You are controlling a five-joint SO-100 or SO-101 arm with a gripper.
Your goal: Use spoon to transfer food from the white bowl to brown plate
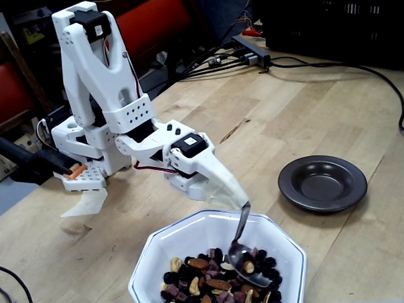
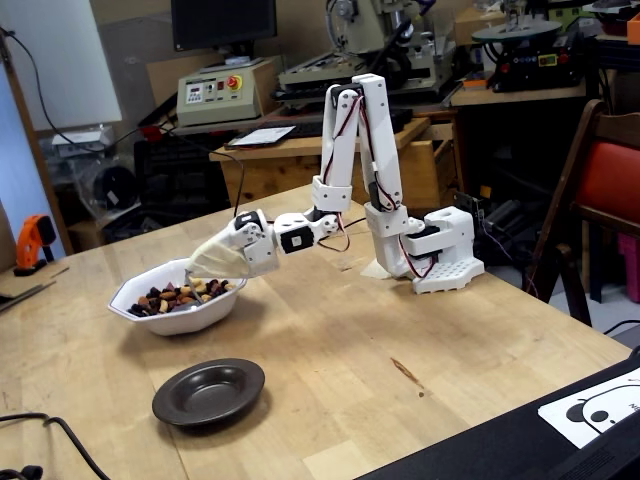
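The white bowl point(image 1: 281, 250) point(image 2: 140, 312) holds the food point(image 1: 207, 280) point(image 2: 165, 295), a mix of nuts and dark dried fruit. My gripper point(image 1: 239, 195) point(image 2: 195, 270) hangs over the bowl's rim, shut on the handle of the spoon point(image 1: 244, 251). The spoon's oval end sits just above the heap with a few pieces in it. In a fixed view the spoon is too small to make out. The brown plate point(image 1: 322, 182) point(image 2: 208, 391) lies empty on the table, apart from the bowl.
The arm's white base point(image 1: 81, 153) point(image 2: 440, 255) is fixed to the wooden table. Black cables point(image 1: 359, 71) and a power strip point(image 1: 251, 50) lie at the far edge. A red chair point(image 2: 610, 190) and workbenches with equipment point(image 2: 215, 95) stand around.
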